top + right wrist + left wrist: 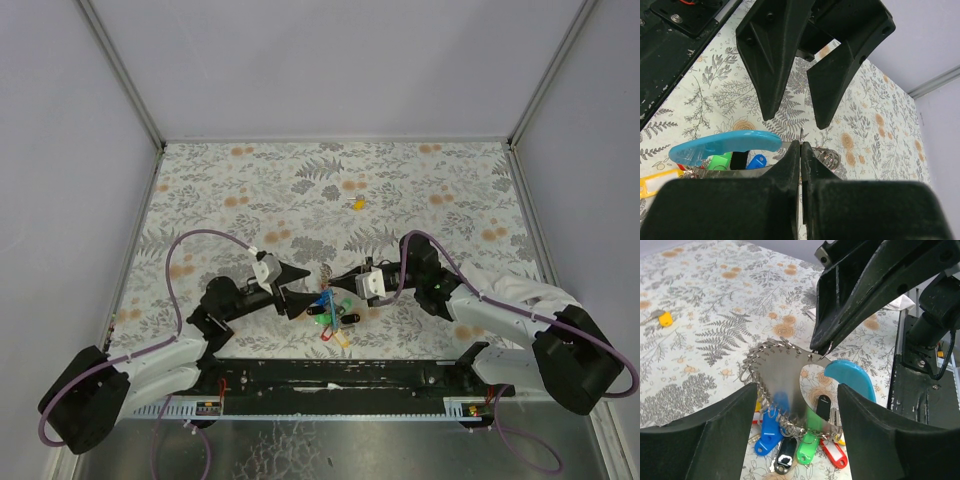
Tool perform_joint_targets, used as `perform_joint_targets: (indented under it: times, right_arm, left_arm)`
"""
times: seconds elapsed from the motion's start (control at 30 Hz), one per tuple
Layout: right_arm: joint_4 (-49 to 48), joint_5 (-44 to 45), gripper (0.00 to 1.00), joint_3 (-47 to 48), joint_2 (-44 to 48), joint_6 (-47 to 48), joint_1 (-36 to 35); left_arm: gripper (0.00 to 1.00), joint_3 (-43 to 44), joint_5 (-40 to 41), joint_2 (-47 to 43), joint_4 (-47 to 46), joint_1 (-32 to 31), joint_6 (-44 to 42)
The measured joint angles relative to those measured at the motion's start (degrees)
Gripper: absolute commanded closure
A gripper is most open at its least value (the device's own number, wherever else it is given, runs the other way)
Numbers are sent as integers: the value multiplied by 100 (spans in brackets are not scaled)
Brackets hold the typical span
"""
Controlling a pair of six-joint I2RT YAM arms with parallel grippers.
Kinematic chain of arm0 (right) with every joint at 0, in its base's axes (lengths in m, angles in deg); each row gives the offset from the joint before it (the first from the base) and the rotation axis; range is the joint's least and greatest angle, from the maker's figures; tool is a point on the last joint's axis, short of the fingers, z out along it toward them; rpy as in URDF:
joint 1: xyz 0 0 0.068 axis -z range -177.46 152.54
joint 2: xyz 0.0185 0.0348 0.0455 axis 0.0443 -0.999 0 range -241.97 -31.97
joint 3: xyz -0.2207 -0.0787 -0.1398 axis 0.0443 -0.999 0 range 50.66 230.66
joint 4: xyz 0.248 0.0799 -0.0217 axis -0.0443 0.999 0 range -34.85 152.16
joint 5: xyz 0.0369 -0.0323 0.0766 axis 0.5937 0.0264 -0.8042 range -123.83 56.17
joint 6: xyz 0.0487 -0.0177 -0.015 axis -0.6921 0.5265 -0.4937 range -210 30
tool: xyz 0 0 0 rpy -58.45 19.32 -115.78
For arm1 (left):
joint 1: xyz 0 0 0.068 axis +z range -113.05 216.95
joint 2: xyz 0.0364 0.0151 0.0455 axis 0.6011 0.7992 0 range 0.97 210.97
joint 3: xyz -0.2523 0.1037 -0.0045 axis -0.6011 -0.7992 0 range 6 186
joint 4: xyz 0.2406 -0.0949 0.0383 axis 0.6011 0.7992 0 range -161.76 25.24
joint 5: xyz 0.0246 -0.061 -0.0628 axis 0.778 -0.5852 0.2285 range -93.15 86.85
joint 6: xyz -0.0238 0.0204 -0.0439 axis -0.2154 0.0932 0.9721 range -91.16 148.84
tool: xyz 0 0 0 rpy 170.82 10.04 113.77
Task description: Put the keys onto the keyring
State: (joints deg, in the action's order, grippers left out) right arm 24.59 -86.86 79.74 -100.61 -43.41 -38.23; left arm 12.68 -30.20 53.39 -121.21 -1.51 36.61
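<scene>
Keys (769,432) with blue, black, green and red plastic heads cluster at the lower edge of the keyring (782,372), which shows here as a flat metal plate edged with small wire loops and joined to a curved blue strap (852,377); the bunch sits near the front edge of the table (420,180), between the two arms. The right gripper (801,150) has its fingers pressed together on the plate's thin upper edge (only a sliver of metal shows between them); the left gripper (796,390) faces it with fingers spread wide, the plate beyond the gap and, as far as can be told, touching neither finger. One yellow-headed key (356,203) lies alone, well apart toward the far side of the patterned table.
</scene>
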Motion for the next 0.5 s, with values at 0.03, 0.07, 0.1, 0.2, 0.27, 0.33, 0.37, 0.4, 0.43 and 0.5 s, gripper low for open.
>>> perform_joint_targets:
  times: [0.03, 0.07, 0.1, 0.2, 0.27, 0.33, 0.37, 0.4, 0.43, 0.5]
  right_arm:
    - [9, -7, 100, 0, 2, 0, 0]
    - [11, -15, 100, 0, 2, -2, -2]
    - [9, -20, 100, 0, 2, -4, -2]
    - [7, -63, 100, 0, 2, -31, -2]
    - [-11, -74, 100, 0, 9, -81, -2]
    - [-70, -109, 100, 0, 17, -177, -2]
    - [-149, -136, 100, -4, 17, -280, -2]
    - [-219, -162, 100, -13, 17, -369, -2]
    - [-365, -197, 100, -46, 17, -514, -4]
    - [-798, -260, 100, -168, -4, -850, -9]
  left_arm:
    - [36, -22, -31, 0, 15, 0, -83]
    - [37, -20, -76, 0, 15, 0, -175]
    - [38, -9, -138, -9, 15, 0, -289]
    - [39, 7, -326, -7, 9, 0, -599]
    - [40, 7, -396, 4, -22, 0, -728]
    - [43, 7, -470, 46, -129, 0, -815]
    - [44, 7, -501, 81, -186, 0, -852]
    - [45, 7, -525, 136, -258, 0, -874]
    - [47, 7, -560, 192, -345, 0, -885]
    - [51, 7, -638, 282, -474, 0, -890]
